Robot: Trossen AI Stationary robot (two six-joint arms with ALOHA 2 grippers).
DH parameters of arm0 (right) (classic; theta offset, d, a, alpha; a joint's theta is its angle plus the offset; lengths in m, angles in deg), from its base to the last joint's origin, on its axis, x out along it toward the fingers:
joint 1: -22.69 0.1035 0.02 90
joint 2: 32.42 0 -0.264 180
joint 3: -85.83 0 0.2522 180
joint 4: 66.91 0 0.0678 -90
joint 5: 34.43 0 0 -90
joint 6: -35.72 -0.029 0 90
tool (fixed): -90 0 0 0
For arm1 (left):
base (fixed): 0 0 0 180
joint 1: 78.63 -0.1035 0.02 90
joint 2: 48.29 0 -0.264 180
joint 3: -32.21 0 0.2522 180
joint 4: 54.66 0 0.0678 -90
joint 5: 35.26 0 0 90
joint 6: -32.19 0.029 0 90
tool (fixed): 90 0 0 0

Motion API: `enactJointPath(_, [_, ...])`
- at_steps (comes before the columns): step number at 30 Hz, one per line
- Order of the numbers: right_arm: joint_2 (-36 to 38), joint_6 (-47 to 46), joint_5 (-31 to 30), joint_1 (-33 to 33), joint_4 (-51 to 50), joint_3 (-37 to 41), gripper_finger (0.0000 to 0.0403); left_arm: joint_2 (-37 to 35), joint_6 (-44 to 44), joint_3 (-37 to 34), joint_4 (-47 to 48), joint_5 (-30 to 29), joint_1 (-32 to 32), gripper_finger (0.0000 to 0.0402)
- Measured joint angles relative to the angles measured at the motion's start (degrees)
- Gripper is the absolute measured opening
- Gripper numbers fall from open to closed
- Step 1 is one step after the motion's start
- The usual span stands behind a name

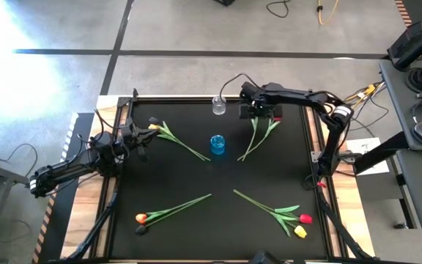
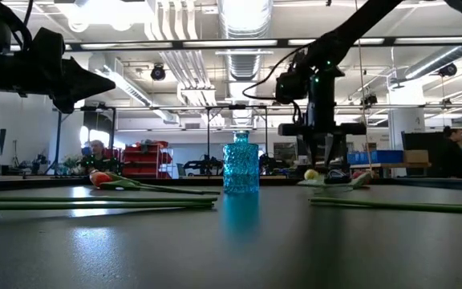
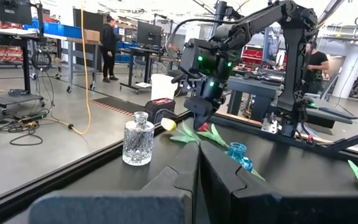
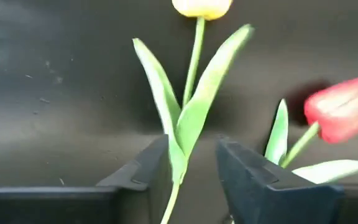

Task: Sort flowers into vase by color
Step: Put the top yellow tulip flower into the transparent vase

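Two tulips lie side by side on the black table [image 1: 196, 176] at its far right: a yellow-headed one [image 4: 194, 81] and a red-headed one [image 4: 344, 115]. My right gripper [image 1: 261, 114] hangs just above them, pointing down, open. Its fingers stand on either side of the yellow tulip's stem [image 4: 174, 193], at the base of the leaves. A clear glass vase [image 1: 218, 106] stands at the far edge and a blue vase [image 1: 217, 144] at the middle. My left gripper [image 1: 142, 138] waits shut and level at the table's left, holding nothing. My right gripper comes from above with its fingers across the yellow tulip's stem, which runs through the gap. The base of a leaf [image 4: 179, 158] lies right beside one finger [image 4: 148, 177]. Whether that finger touches it, I cannot tell. The tulip lies flat on the table.
An orange-headed tulip [image 1: 168, 134] lies at the far left, close to my left gripper. Two more tulips [image 1: 171, 210] lie at the near left and another pair [image 1: 273, 213] at the near right. Cables run along the right edge.
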Motion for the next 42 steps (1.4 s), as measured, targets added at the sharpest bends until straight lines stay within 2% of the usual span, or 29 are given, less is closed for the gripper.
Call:
enactJointPath(6, [-2.72, -0.63, 3.70, 0.00, -0.01, 0.28, 0.0202, 0.00, 0.00, 0.00, 0.11, 0.00, -0.01, 0.0000])
enactJointPath(11, [-5.15, -1.07, 4.41, 0.20, 0.10, 0.33, 0.0203, 0.00, 0.00, 0.00, 0.21, 0.00, 0.01, 0.0000])
enactJointPath(15, [-6.33, -0.39, 4.23, 0.42, 0.64, 0.33, 0.0168, 0.00, 0.00, 0.00, 0.37, 0.00, -0.01, 0.0000])
enactJointPath(24, [-6.91, 3.58, 5.48, 0.43, 2.44, -0.32, 0.0033, 0.00, -0.12, 0.00, 1.11, 0.00, 0.01, 0.0000])
enactJointPath(26, [-5.92, 4.64, 3.60, 0.52, 2.07, -1.42, 0.0018, 0.00, -0.40, 0.00, 1.11, 0.00, 0.01, 0.0000])
enactJointPath(30, [-1.58, 8.11, 0.08, 0.52, 2.77, -5.80, 0.0017, 0.04, -0.46, 0.00, 1.11, 0.00, -0.01, 0.0000])
enactJointPath(35, [1.37, 12.98, -7.59, 1.40, 3.08, -12.33, 0.0014, 0.18, -0.46, 0.00, 1.22, -0.02, -0.01, 0.0000])
enactJointPath(42, [3.11, 25.68, -17.45, 4.09, 15.13, -19.71, 0.0013, 1.29, -0.44, 0.00, 1.35, -0.07, 0.00, 0.0000])
